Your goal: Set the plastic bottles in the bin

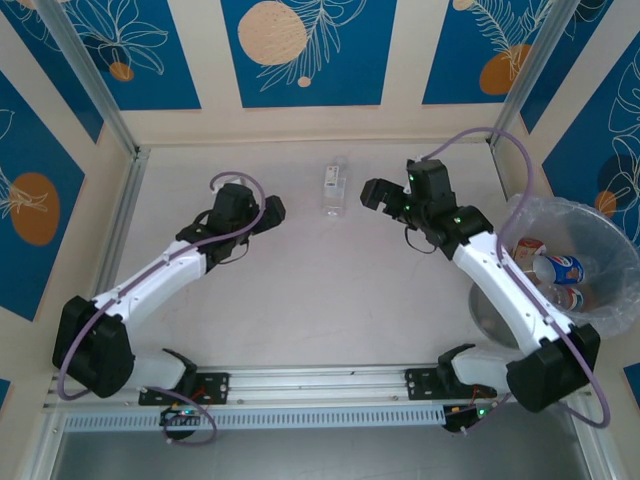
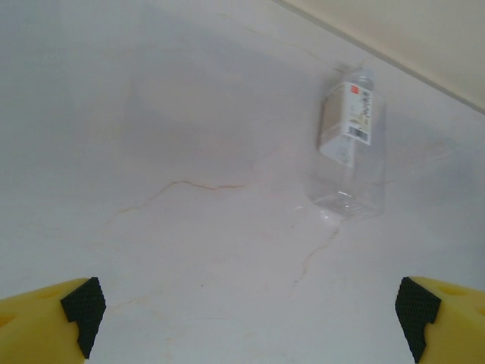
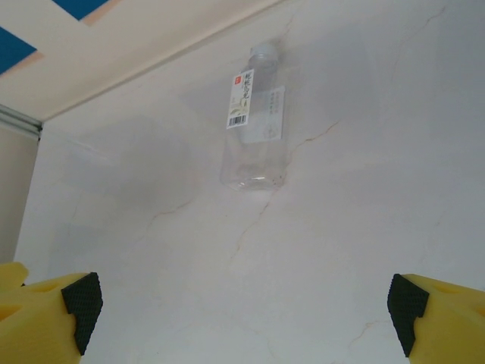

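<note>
One clear bottle [image 1: 335, 188] lies on its side on the pale table [image 1: 300, 290] in the top external view, at the far middle, with its cap towards the far wall. It lies between the two arms and touches neither. The left gripper [image 1: 272, 210] is to the left of it and a little nearer, with its jaws spread and nothing in them. The right gripper [image 1: 373, 193] is just to the right of it, also spread and empty. The bin [image 1: 610, 225] stands at the right edge of the scene beside the right arm, lined with a crinkly translucent bag. Several bottles in the bin [image 1: 553, 268] lie at its bottom, showing white, red and blue labels. From the left wrist, the left gripper [image 2: 250, 318] shows two yellow fingertips with black pads [image 2: 83, 312] at the lower corners, wide apart over bare marbled table. The clear bottle [image 2: 350, 144] lies ahead and to the right, well apart from them, its white label facing up. From the right wrist, the right gripper [image 3: 242, 311] likewise has its pads [image 3: 405, 312] at the lower corners, wide apart and holding nothing. The clear bottle [image 3: 255, 121] lies ahead near the middle, with its cap at the far end close to the wall.
</note>
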Action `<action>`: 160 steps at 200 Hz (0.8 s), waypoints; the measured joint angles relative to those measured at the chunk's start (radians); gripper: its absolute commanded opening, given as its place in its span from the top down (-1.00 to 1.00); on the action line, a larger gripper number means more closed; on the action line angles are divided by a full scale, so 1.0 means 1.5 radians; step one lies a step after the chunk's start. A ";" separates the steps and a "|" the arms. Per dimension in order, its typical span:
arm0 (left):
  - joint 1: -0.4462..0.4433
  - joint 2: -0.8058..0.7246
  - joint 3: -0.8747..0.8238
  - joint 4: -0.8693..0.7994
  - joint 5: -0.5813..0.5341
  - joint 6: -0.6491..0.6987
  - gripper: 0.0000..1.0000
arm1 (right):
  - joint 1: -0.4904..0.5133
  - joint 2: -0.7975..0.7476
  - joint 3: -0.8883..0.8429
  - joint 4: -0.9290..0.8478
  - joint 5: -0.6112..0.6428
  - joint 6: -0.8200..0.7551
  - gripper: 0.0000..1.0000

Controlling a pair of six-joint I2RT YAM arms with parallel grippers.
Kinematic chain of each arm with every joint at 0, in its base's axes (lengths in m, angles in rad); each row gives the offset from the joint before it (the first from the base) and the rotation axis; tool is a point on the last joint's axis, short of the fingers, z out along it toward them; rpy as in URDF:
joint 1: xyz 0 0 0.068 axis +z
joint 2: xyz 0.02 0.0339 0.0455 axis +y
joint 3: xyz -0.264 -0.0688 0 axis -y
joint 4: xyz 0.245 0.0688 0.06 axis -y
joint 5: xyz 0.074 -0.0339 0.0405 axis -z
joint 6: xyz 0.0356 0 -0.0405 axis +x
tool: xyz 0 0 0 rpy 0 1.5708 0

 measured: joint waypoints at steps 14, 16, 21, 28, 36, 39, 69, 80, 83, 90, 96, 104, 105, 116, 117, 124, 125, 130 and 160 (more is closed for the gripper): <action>0.003 -0.005 -0.004 -0.011 -0.012 -0.005 -0.99 | 0.000 0.046 0.029 -0.006 -0.013 -0.014 -0.99; 0.003 -0.006 -0.005 -0.012 -0.012 -0.007 -0.99 | -0.001 0.054 0.034 -0.007 -0.016 -0.017 -0.99; 0.004 -0.007 -0.007 -0.014 -0.014 -0.008 -0.99 | -0.002 0.074 0.045 -0.008 -0.018 -0.022 -0.99; 0.005 -0.007 -0.008 -0.017 -0.014 -0.009 -0.99 | -0.004 0.099 0.061 -0.012 -0.023 -0.029 -0.99; 0.005 -0.007 -0.008 -0.021 -0.012 -0.010 -0.99 | -0.007 0.135 0.084 -0.022 -0.033 -0.038 -0.99; 0.006 -0.007 -0.009 -0.022 -0.011 -0.010 -0.99 | -0.009 0.148 0.094 -0.026 -0.034 -0.041 -0.99; 0.007 -0.011 -0.017 -0.041 -0.002 -0.010 -0.99 | -0.022 0.297 0.198 -0.062 -0.044 -0.078 -0.99; 0.008 -0.019 -0.030 -0.051 -0.006 -0.013 -0.99 | -0.025 0.344 0.231 -0.072 -0.044 -0.089 -0.99; 0.008 -0.023 -0.035 -0.054 -0.007 -0.014 -0.99 | -0.026 0.357 0.241 -0.076 -0.046 -0.091 -0.99; 0.009 -0.032 -0.047 -0.060 -0.009 -0.018 -0.99 | -0.026 0.387 0.262 -0.081 -0.048 -0.096 -0.99; 0.010 -0.040 -0.057 -0.063 -0.010 -0.022 -0.99 | -0.027 0.410 0.281 -0.085 -0.052 -0.100 -0.99; 0.012 -0.049 -0.070 -0.065 -0.012 -0.027 -0.99 | -0.028 0.445 0.313 -0.097 -0.058 -0.104 -0.99; 0.012 -0.049 -0.071 -0.065 -0.012 -0.028 -0.99 | -0.028 0.448 0.316 -0.097 -0.058 -0.104 -0.99; 0.013 -0.058 -0.087 -0.066 -0.014 -0.033 -0.99 | -0.027 0.493 0.358 -0.105 -0.069 -0.108 -0.99; 0.013 -0.059 -0.088 -0.066 -0.014 -0.034 -0.99 | -0.027 0.496 0.361 -0.106 -0.069 -0.108 -0.99; 0.015 -0.061 -0.094 -0.066 -0.015 -0.038 -0.99 | -0.027 0.523 0.391 -0.114 -0.071 -0.108 -0.99; 0.015 -0.061 -0.094 -0.066 -0.015 -0.038 -0.99 | -0.027 0.526 0.393 -0.115 -0.071 -0.108 -0.99; 0.016 -0.061 -0.097 -0.067 -0.017 -0.041 -0.99 | -0.026 0.546 0.414 -0.120 -0.071 -0.108 -0.99; 0.023 -0.053 -0.098 -0.069 -0.021 -0.045 -0.99 | -0.021 0.660 0.543 -0.153 -0.067 -0.097 -0.99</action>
